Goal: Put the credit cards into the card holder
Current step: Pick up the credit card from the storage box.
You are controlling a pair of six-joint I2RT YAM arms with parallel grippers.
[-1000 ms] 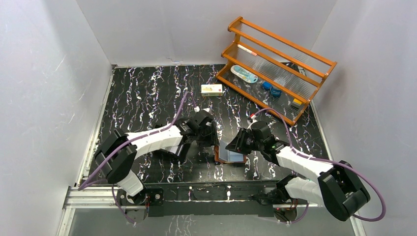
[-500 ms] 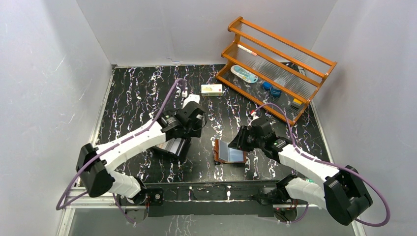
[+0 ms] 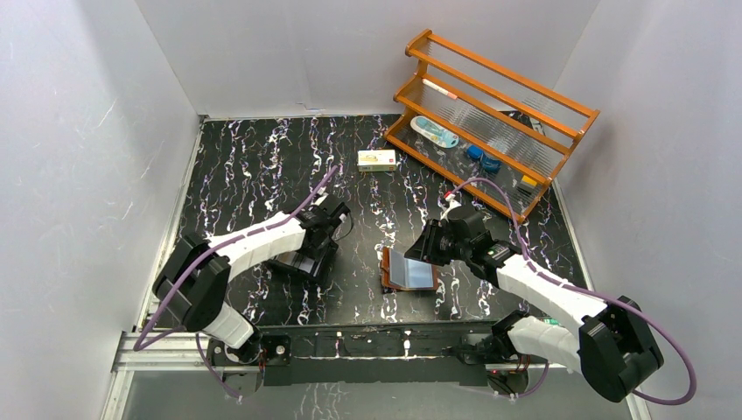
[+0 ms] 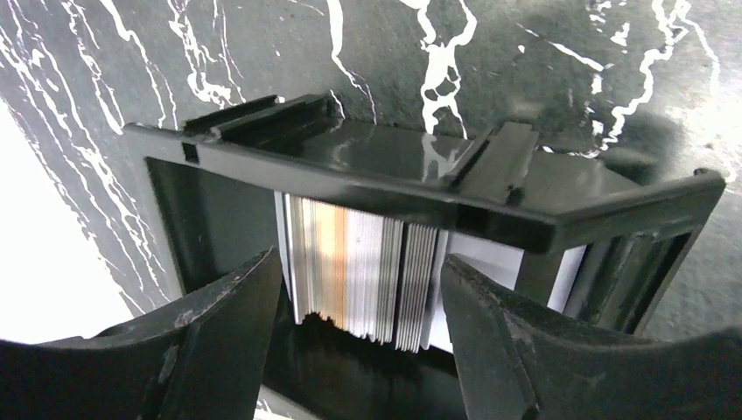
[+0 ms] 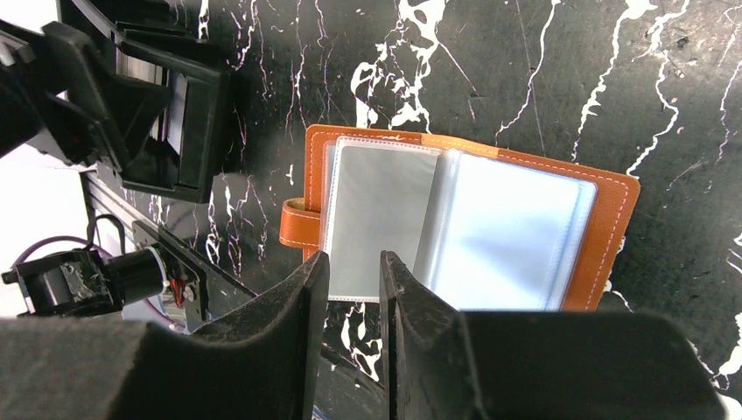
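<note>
Brown leather-look, the card holder [image 3: 409, 271] lay opened flat on the black marbled table [image 3: 245, 166]. Its clear inner pockets faced up. In the right wrist view the card holder [image 5: 455, 223] showed its snap tab sticking out from one short edge. One clear sleeve looked grey and the one beside it pale blue.

The right gripper [image 3: 423, 248] hung just above the card holder's far edge. Seen from its own camera, the right gripper [image 5: 352, 262] had its fingers only a narrow gap apart, with nothing between them.

Left of the card holder in the overhead view stood a black tray [image 3: 302, 260], near it but not touching. The left gripper [image 3: 325, 229] hovered over that tray. The wrist camera showed the credit cards [image 4: 367, 280] packed on edge inside the tray [image 4: 350, 179], a stack of pale edges with one orange-tan band. The left gripper [image 4: 359, 289] had its fingers spread wide, one on each side of the stack and touching none of it.

Beyond the card holder, well apart from it, lay a small white-and-yellow carton [image 3: 376, 158]. A wooden rack [image 3: 490, 122] stood farther back to the right.
</note>
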